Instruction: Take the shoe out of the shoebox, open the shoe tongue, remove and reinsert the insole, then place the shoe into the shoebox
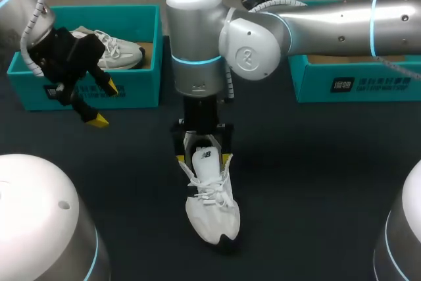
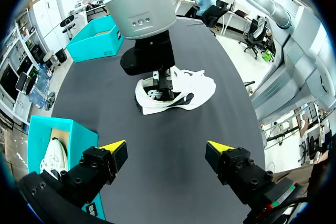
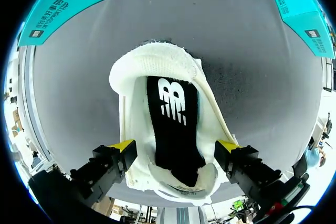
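**Shoe is out, tongue comes next**

The white shoe (image 1: 210, 205) sits on the dark bench (image 1: 316, 182), out of any box. Its toe points toward the robot. At the heel, the right fingers (image 1: 204, 158) are wide open, with one yellow tip on each side of the shoe. They hold nothing. Farther off, the left fingers (image 1: 106, 103) are wide open and empty too, in front of the left shoebox (image 1: 141, 51). A second shoe (image 1: 118, 51) lies in that box. The right shoebox (image 1: 355, 83) is at the far right.

I think the tongue is next. After that, both fingers should dip into the shoe's mouth. Then pinch the insole's back edge and lift slowly. The shoe may come up with it, so the left fingers could press down on the toe.

Only the right wrist view looks down into the shoe from close up and shows the black insole (image 3: 176, 124) lying flat. The head view shows the laces (image 1: 209, 185) and the toe.
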{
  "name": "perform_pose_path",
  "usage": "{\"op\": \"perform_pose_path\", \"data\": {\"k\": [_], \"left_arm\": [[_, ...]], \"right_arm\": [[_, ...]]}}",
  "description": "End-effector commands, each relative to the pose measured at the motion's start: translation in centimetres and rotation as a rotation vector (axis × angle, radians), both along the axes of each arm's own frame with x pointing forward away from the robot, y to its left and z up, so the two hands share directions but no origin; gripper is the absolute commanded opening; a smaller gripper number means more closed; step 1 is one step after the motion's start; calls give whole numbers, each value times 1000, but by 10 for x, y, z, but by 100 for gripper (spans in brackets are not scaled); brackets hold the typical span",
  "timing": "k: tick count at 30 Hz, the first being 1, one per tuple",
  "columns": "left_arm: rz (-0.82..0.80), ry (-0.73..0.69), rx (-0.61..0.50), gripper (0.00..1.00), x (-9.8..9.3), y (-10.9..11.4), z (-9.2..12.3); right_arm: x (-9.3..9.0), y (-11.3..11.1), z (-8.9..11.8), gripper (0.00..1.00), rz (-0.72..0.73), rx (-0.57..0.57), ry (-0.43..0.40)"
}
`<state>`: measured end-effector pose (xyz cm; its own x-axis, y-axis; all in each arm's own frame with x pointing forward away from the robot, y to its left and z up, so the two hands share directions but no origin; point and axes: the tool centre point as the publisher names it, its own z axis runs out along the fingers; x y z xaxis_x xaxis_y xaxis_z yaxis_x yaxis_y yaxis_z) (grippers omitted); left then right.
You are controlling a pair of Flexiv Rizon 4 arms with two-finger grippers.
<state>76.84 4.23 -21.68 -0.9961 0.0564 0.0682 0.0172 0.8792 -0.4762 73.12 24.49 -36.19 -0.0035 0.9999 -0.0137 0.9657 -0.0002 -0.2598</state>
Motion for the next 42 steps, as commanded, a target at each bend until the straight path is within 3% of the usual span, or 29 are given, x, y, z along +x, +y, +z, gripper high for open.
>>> {"op": "perform_pose_path", "data": {"k": [1, 10, 16, 21, 22, 23, 24, 32, 37, 42], "left_arm": [[-1, 1, 2, 100, 0, 0, 0], [-1, 1, 2, 100, 0, 0, 0], [-1, 1, 2, 100, 0, 0, 0], [-1, 1, 2, 100, 0, 0, 0], [-1, 1, 2, 100, 0, 0, 0], [-1, 1, 2, 100, 0, 0, 0], [-1, 1, 2, 100, 0, 0, 0], [-1, 1, 2, 100, 0, 0, 0], [-1, 1, 2, 100, 0, 0, 0], [-1, 1, 2, 100, 0, 0, 0]], "right_arm": [[0, 1, 1, 100, 0, -5, -11], [2, -9, 30, 100, -24, -53, -103], [12, -26, 68, 100, -40, -100, -191], [-5, -30, 97, 100, -25, -99, -205], [-11, -30, 101, 71, -24, -108, -203], [-17, -30, 103, 30, -20, -114, -193], [-23, -30, 104, 0, -16, -112, -188], [-58, -20, 83, 0, -4, -79, -105], [-61, -13, 63, 0, -3, -53, -66], [-53, -7, 46, 0, 20, -38, -36]]}}
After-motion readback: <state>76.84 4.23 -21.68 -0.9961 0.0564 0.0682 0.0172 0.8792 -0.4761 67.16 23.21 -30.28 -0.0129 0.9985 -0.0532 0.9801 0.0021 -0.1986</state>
